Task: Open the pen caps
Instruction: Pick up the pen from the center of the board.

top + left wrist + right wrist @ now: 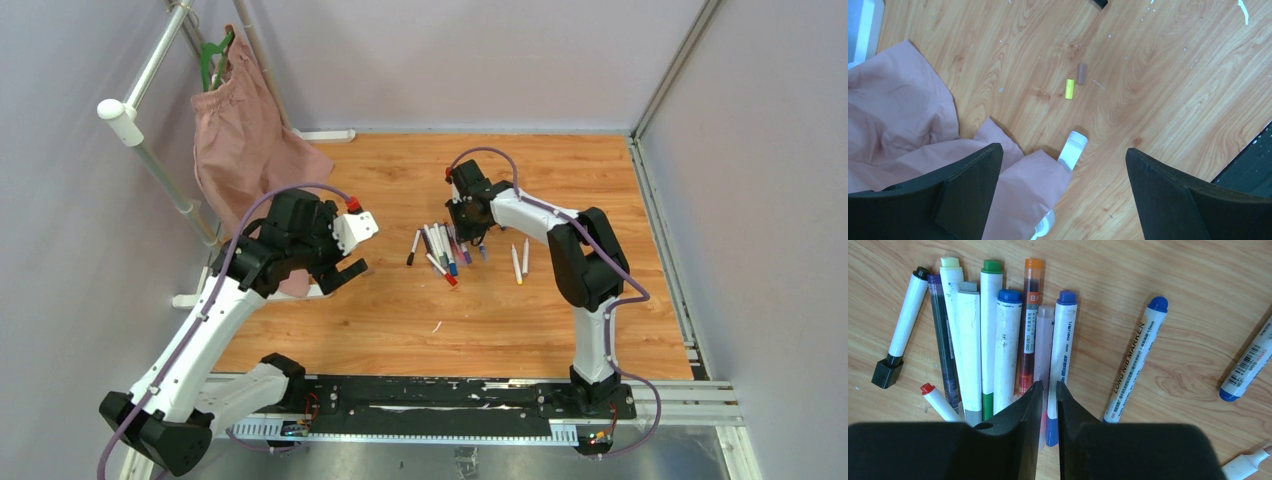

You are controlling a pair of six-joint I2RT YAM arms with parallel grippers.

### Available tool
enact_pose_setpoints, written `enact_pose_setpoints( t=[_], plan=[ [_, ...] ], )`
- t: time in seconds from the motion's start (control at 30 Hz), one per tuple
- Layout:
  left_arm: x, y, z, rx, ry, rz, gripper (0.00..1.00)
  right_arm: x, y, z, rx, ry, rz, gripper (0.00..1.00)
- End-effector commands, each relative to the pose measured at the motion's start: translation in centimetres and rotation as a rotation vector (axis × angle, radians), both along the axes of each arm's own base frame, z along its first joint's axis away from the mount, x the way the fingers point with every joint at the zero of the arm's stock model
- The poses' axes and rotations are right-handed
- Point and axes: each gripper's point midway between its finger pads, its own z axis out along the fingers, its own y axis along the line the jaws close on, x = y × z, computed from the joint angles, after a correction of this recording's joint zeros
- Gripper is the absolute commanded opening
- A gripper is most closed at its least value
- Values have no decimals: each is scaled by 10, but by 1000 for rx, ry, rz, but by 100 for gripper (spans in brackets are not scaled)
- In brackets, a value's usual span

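Several pens lie side by side in a bundle on the wooden table. Most still wear pen caps: blue, green, orange and a square black one. My right gripper hovers just over the bundle. A narrow slit parts its jaws, nothing is gripped, and a pink and a blue pen show through the gap. My left gripper hangs wide open and empty over a white rack foot half under cloth. Loose yellow and brown caps lie beyond it.
A pink cloth hangs from a white pipe rack at the left and spills onto the table. Single markers lie right of the bundle. Grey walls enclose the table on three sides.
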Motion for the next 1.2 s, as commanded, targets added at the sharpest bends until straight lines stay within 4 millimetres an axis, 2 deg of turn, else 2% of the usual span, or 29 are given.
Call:
enact_pose_setpoints(
  t=[0.0, 0.17, 0.33, 0.63, 0.8, 0.87, 0.97, 1.07, 1.17],
  plan=[
    [-4, -2, 2, -22, -3, -10, 100, -15, -11, -9, -47, 51, -26, 19],
    [-5, -2, 2, -25, -4, -12, 100, -8, -12, 3, -42, 17, -36, 11],
    [-5, -2, 2, -26, -5, -13, 100, -3, -15, 1, -72, 7, -44, 8],
    [-5, -1, 3, -24, -11, -14, 100, -14, -29, -26, -193, 44, -45, 28],
    [-4, -3, 4, -27, -7, -16, 100, -21, -36, -34, -240, 44, -54, 29],
    [-4, -4, 3, -30, -3, -20, 100, -21, -34, -34, -231, 49, -50, 23],
    [-3, -5, 4, -35, 5, -16, 100, -17, -27, -23, -190, 33, -51, 1],
    [-4, -10, 8, -61, 9, -23, 100, -10, -13, 8, -101, -16, -56, 0],
    [-5, -18, 14, -108, 23, -31, 100, -5, 0, 50, 5, -87, -72, 0]
  ],
)
